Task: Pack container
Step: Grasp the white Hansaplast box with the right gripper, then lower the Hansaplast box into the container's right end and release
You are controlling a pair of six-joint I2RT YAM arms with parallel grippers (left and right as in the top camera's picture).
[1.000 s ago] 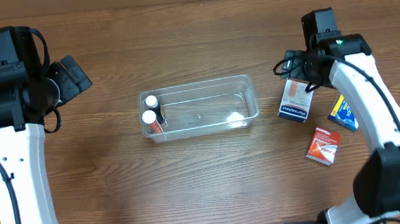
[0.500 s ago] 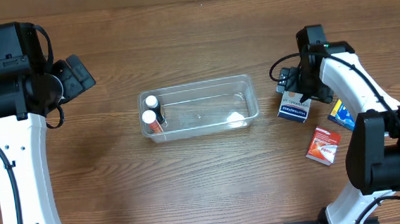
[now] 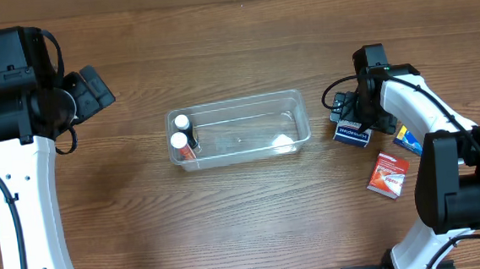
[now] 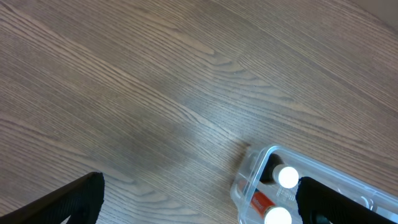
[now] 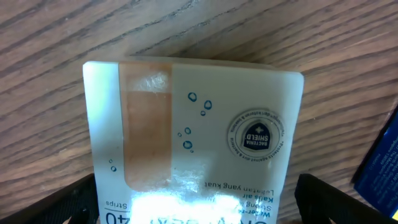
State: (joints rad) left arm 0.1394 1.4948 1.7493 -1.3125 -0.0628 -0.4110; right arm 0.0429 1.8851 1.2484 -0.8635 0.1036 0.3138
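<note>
The clear plastic container (image 3: pixel 248 130) lies at the table's middle, with two white-capped bottles (image 3: pixel 180 131) at its left end. It shows in the left wrist view (image 4: pixel 254 169), where the bottles (image 4: pixel 287 177) also show. My left gripper (image 3: pixel 93 90) is open and empty, held high to the container's upper left. My right gripper (image 3: pixel 354 111) is low over a white plaster box (image 3: pixel 352 133) just right of the container. In the right wrist view the box (image 5: pixel 193 137) lies between the open fingers (image 5: pixel 326 202); I see a small gap on the right side.
A blue box (image 3: pixel 408 138) lies just right of the plaster box and shows at the edge of the right wrist view (image 5: pixel 382 162). A red box (image 3: pixel 388 175) lies nearer the front right. The rest of the container is bare.
My right gripper has moved down and toward the front over the plaster box, now straddling it. My left arm shifted slightly, then held still.
</note>
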